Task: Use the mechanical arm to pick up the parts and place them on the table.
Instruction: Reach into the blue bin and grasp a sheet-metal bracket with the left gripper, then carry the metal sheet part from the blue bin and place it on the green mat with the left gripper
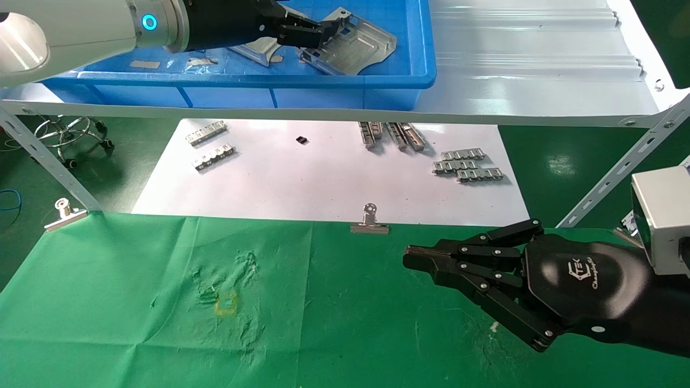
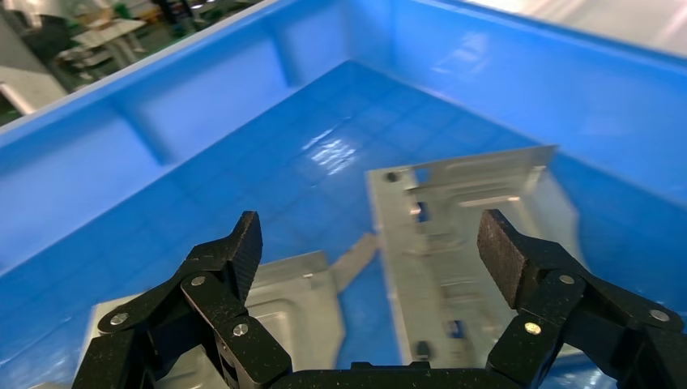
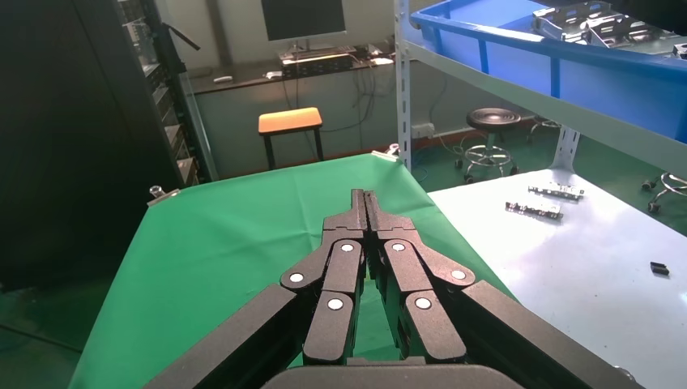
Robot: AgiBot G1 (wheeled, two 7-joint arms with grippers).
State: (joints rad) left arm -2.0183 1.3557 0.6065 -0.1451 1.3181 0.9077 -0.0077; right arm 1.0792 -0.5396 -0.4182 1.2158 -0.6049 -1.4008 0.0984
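Clearly the risk sits inside the blue bin (image 1: 377,81) on the white shelf (image 1: 539,59), where the left gripper (image 2: 369,251) hangs with its jaws spread wide above two parts. One part (image 2: 470,243) lies tilted, leaning up toward the bin's far wall; the other part (image 2: 283,308) lies flatter, just beside it and partly under the left-hand finger. Whether the two plates overlap or only touch cannot be told.

From this stance the pads straddle the gap between the plates rather than one plate alone, so closing here could catch both edges, or pinch one thin rim and let it swing and drop. The tilted part may also slide down the smooth bin floor when nudged. A lift carried too low would strike the bin's front wall on the way to the green worktop (image 1: 135,323).

The right gripper (image 1: 412,260) is parked high over the worktop's right edge, its fingers pressed together and holding nothing; it lies close to any drop zone on that side.
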